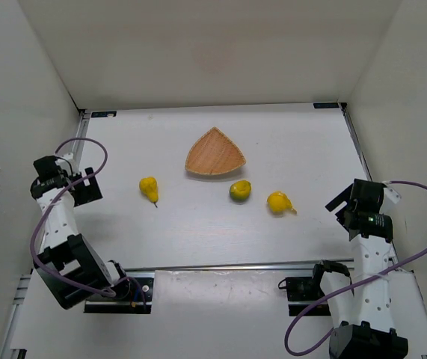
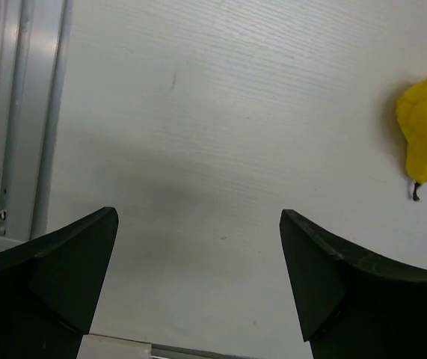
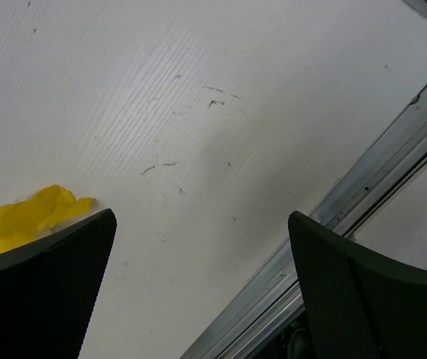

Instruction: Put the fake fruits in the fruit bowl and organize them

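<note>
The fake fruits, three in all, lie on the white table (image 1: 303, 142), outside the fruit bowl (image 1: 214, 153).

1. The fruit bowl sits upright towards the far middle of the table, with one corner pointing to the far side.
2. The green-and-yellow citrus (image 1: 240, 191) is the fruit closest to the bowl. It lies just on the near side of the bowl's right corner and is not touching it.
3. The left pear (image 1: 149, 188) lies to the near left of the bowl, clearly apart from it. Its stem points to the near edge.
4. The right pear (image 1: 279, 203) lies to the near right of the bowl, past the citrus and farther from the bowl than the citrus is. Its narrow end points right.

My left gripper (image 2: 198, 221) hangs above the table well to the left of the bowl, past the left pear. Its jaws stand apart with only bare table between them. In the left wrist view, the left pear shows at the right edge.

My right gripper (image 3: 202, 224) hangs well to the near right of the bowl, past the right pear. Its jaws are also apart and hold nothing. In the right wrist view, part of the right pear shows beside the left finger (image 3: 41, 292), and a metal rail (image 3: 363, 187) of the table edge runs on the other side.
</note>
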Action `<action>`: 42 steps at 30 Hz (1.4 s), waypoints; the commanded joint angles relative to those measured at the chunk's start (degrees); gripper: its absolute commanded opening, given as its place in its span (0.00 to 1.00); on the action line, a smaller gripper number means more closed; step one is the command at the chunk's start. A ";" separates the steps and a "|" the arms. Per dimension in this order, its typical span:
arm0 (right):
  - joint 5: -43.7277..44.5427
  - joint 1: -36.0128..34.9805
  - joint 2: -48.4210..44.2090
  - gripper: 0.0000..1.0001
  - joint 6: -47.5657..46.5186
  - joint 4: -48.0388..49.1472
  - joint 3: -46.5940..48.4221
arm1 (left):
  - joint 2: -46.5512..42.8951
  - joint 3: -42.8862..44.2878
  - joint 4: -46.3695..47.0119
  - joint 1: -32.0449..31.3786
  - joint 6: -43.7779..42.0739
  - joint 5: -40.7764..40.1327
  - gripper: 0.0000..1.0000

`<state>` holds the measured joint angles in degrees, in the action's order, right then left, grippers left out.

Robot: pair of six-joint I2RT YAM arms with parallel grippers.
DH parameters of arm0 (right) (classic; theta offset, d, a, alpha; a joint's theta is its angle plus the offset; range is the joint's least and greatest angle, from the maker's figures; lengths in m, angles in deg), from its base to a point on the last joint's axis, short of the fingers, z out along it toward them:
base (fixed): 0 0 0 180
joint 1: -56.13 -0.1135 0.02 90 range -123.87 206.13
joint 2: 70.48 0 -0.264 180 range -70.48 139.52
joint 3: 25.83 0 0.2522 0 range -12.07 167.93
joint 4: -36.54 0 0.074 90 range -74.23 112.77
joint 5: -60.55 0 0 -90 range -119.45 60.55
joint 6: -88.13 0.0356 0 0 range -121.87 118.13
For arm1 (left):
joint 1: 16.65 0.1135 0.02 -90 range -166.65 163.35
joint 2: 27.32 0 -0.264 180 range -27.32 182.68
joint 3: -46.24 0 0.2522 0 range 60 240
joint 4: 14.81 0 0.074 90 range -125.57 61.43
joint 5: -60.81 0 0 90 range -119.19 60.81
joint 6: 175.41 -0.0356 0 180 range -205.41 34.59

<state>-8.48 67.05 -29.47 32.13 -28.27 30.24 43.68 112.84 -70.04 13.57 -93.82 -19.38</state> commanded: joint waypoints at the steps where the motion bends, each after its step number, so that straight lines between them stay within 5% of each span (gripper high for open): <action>1: -0.32 0.24 0.47 1.00 -0.95 0.42 0.06 | -2.54 1.90 -2.63 -0.85 -6.85 8.79 1.00; 3: -1.89 0.24 1.96 1.00 -2.26 0.95 0.06 | -1.84 4.19 -5.89 -3.48 -9.34 11.02 1.00; 8: -5.15 0.24 6.79 1.00 -2.80 2.00 0.67 | 2.99 14.56 -5.90 -24.91 -9.97 0.59 1.00; 13: -7.61 -0.36 7.50 1.00 -1.65 3.41 1.20 | 18.27 24.58 -8.35 -37.67 -5.84 -3.21 1.00; 19: -7.09 -0.37 6.27 1.00 -1.65 3.41 -0.37 | 31.72 32.67 -10.12 -39.18 0.22 -9.09 1.00; 25: -7.09 -0.37 5.74 1.00 -2.18 3.41 -0.91 | 35.07 30.48 -10.12 -40.23 0.76 -13.57 1.00; 34: -9.36 -0.37 11.19 1.00 -2.18 5.52 1.72 | 38.51 28.11 -14.07 -40.76 -1.44 -9.45 1.00; 38: -9.99 -0.90 13.38 1.00 -2.18 7.62 3.05 | 40.44 29.25 -15.92 -40.76 -2.05 -8.05 0.83; 42: -11.21 -0.90 15.67 1.00 -2.79 8.85 5.33 | 40.97 32.58 -17.67 -40.76 -2.76 -4.71 0.55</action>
<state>-18.07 66.44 -14.43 30.60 -22.17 32.16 85.41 142.63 -85.87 -26.91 -95.96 -27.67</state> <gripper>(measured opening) 0.996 0.686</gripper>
